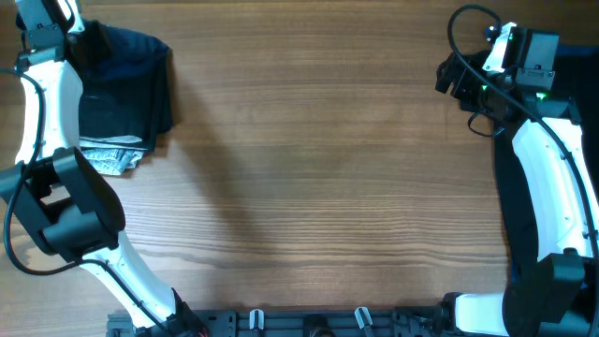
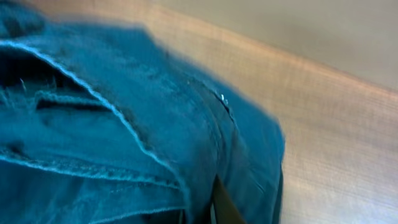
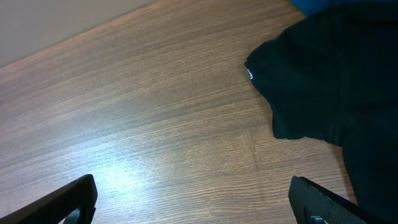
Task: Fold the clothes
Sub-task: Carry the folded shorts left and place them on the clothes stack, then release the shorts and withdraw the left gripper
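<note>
Dark navy garment [image 1: 126, 80]: lies bunched at the far left corner of the tabletop [image 1: 328, 159], top edge rounded, right edge falling fairly straight
Grey garment [image 1: 112, 157]: light, patterned scrap poking out from under the near edge of the navy garment, touching it
Left hand [image 1: 82, 39]: low over the far-left part of the navy garment, mostly hidden by its own arm from overhead; the fingers are closed on the garment
Left wrist view: blurred, filled with blue fabric, stitched seams and a folded hem running across; bare wood at the right
Right hand [image 3: 196, 202]: fingers spread wide apart, nothing between them, only bare wood below; sits at the far right corner of the tabletop
Black garment [image 3: 336, 81]: heaped on the tabletop just right of the right hand, not touching its fingers
Brighter blue cloth [image 3: 317, 5]: small patch showing past the top of the black garment
</note>
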Controlling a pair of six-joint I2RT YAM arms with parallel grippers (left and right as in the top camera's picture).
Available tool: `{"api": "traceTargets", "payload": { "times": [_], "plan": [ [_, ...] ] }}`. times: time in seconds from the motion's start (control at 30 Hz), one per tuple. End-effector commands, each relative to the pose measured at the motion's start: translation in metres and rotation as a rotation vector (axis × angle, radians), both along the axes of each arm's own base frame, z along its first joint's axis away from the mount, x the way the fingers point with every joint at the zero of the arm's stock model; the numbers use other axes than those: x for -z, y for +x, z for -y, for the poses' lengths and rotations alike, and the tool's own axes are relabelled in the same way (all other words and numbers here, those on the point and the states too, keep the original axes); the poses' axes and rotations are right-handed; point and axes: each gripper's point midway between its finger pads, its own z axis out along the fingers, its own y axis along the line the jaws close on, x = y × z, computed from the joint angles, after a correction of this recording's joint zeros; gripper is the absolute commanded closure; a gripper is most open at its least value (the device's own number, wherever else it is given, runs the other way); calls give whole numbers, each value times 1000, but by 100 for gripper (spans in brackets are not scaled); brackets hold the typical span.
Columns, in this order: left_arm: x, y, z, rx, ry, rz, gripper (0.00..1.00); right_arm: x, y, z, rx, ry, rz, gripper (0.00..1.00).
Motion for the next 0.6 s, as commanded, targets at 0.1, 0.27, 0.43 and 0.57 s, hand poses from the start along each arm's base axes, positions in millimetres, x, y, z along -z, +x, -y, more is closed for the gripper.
{"api": "traceTargets", "payload": {
  "times": [0.1, 0.27, 0.43, 0.57],
  "plan": [
    [-39, -60, 1, -255, -246, -46, 96, 4, 1, 2, 6, -10, -9, 1],
    [-23, -98, 21, -394, -447, -184, 95, 4, 1, 2, 6, -10, -8, 0],
    [19, -119, 27, -421, -459, -291, 96, 4, 1, 2, 6, -10, -8, 1],
    [39, -137, 28, -452, -440, -366, 96, 4, 1, 2, 7, -10, -9, 1]
  ]
}}
